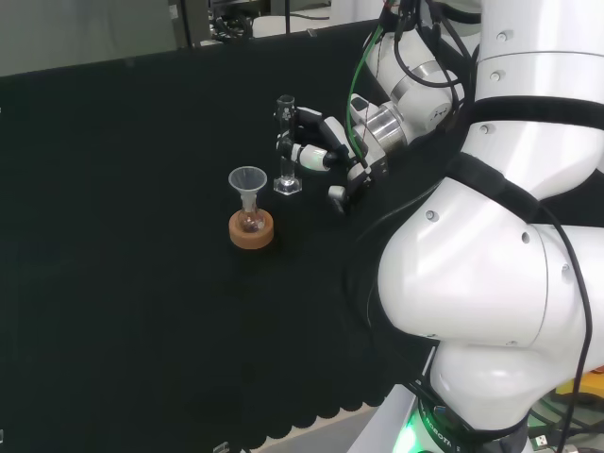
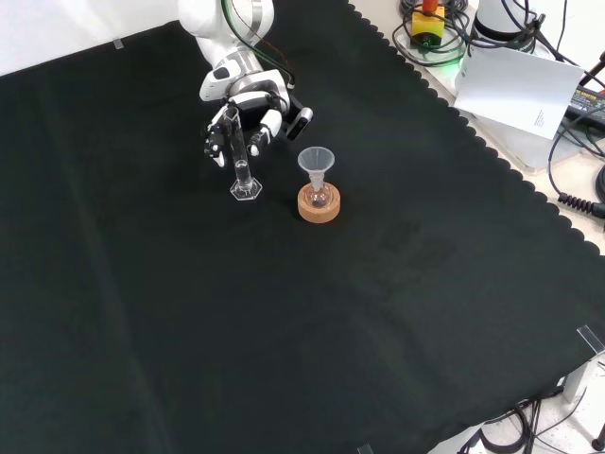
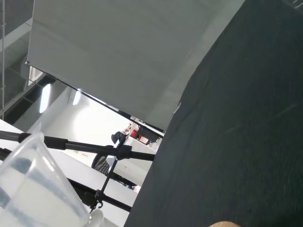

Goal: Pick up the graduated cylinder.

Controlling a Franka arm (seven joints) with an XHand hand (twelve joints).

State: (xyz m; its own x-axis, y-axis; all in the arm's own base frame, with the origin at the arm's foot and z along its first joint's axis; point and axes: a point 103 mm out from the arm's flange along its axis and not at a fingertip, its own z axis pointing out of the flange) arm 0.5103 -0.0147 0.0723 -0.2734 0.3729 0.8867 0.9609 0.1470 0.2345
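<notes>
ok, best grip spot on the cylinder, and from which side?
Take the cylinder around its tube, above the flat base. It stands upright, slim and tall. Come from the right in the head view, where the hand already is; the funnel and cork stand crowd the near left side.

A round brown cork ring stand (image 1: 252, 230) rests on the black cloth (image 1: 123, 283). Seated in it, a small clear glass flask (image 2: 319, 199) stands upright. A clear plastic funnel (image 1: 248, 180) sits in that flask's neck, mouth upward.
</notes>
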